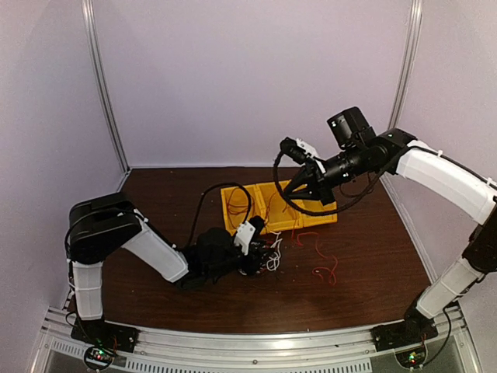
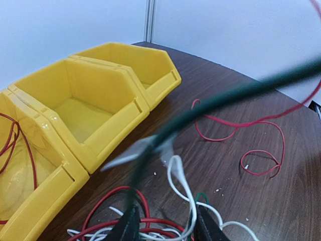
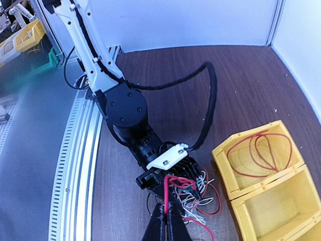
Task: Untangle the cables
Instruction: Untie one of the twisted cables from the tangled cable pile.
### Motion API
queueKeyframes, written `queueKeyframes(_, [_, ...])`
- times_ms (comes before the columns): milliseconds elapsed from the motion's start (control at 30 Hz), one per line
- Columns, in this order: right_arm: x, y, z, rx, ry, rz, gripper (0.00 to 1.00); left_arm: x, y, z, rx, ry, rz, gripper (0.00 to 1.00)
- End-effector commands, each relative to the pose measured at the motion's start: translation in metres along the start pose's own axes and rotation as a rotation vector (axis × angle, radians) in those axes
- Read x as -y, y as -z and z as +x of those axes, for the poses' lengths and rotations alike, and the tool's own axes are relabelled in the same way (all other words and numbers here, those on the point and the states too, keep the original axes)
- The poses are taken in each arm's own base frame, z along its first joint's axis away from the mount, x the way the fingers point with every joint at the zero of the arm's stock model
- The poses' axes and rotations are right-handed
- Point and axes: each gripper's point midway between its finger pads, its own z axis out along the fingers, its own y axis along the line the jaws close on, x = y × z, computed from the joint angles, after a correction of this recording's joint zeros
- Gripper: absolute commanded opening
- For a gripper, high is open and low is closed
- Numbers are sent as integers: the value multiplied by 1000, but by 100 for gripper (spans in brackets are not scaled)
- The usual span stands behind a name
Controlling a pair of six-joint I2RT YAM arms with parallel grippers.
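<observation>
The cables are a clump [image 1: 273, 256] of thin red, white and green wires on the brown table, in front of the yellow bin [image 1: 311, 219]. My left gripper [image 1: 262, 260] lies low in the clump [image 2: 175, 168]. Its jaws stand partly closed with wires bunched between them [image 2: 165, 230]. My right gripper [image 1: 295, 189] hangs high above the bin. In its wrist view it is shut [image 3: 166, 219] on one red wire that runs up from the clump [image 3: 200, 198] around the left gripper [image 3: 195, 187]. A blurred dark green wire [image 2: 225, 95] crosses the left wrist view.
Loose red wire [image 1: 322, 260] [image 2: 261, 155] lies on the table right of the clump. The yellow bin [image 2: 108, 108] [image 3: 261, 201] has several compartments, and one holds a red wire loop [image 3: 256, 155]. An aluminium rail [image 3: 75, 165] runs along the near edge. Walls close the back and sides.
</observation>
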Motion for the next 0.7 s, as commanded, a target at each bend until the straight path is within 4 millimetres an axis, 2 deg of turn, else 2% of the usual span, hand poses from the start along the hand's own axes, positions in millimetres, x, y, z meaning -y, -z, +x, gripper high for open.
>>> queueKeyframes(0, [-22, 45, -53, 105, 119, 35, 0, 6, -6, 5, -11, -14, 25, 35])
queueKeyframes(133, [-27, 75, -82, 167, 169, 89, 0, 5, -5, 6, -13, -8, 22, 32])
queueKeyframes(300, [-24, 108, -96, 217, 198, 175, 0, 5, -4, 6, -12, -1, 22, 29])
queueKeyframes(400, [-20, 116, -90, 221, 188, 205, 0, 8, 1, 2, 6, -7, 30, 30])
queueKeyframes(667, [-15, 138, -66, 213, 160, 292, 0, 30, 30, -38, 79, -18, 84, 46])
